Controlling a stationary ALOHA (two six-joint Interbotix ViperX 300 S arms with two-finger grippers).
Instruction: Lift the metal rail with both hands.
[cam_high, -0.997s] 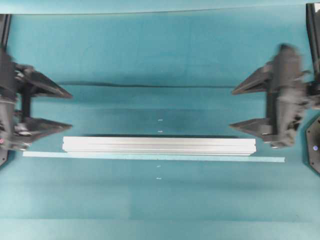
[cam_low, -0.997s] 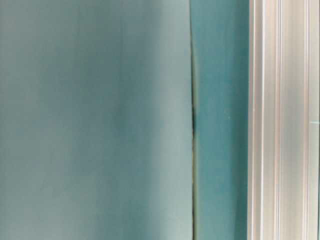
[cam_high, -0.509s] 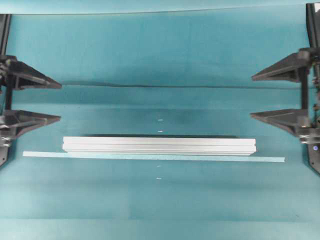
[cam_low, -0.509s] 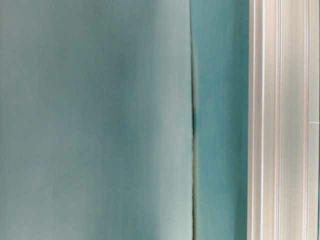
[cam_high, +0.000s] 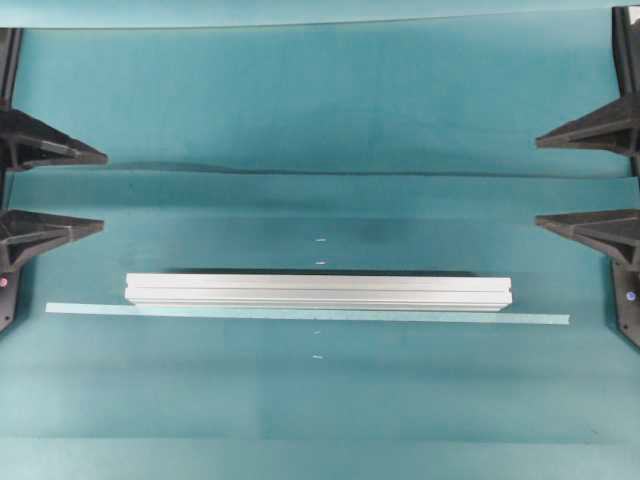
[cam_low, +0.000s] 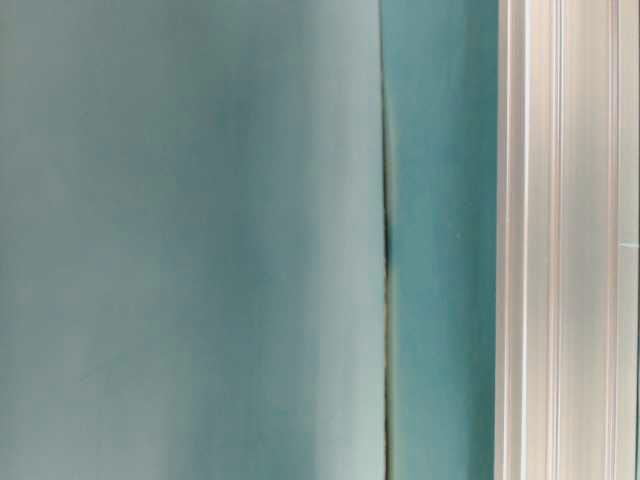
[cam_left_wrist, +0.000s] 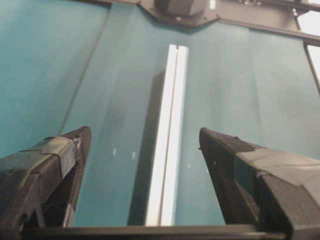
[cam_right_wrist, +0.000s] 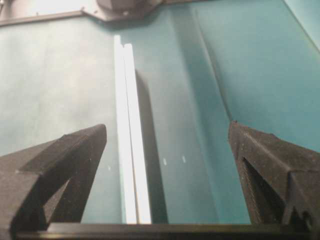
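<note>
Between and ahead of both wide-open, empty jaws: metal rail (cam_high: 318, 291) flat on teal table (cam_high: 320, 110), beside tape strip (cam_high: 540, 319). Left gripper (cam_high: 55, 190), right gripper (cam_high: 585, 180) well clear. Probably stiff, slick, weighty; best gripped near each end.

One long silver grooved aluminium rail (cam_high: 318, 290) is counted on the teal surface, along with one thin pale flat tape strip (cam_high: 540, 319). Two black grippers with triangular fingers are seen, the left gripper (cam_high: 50, 190) and the right gripper (cam_high: 590, 180).
</note>
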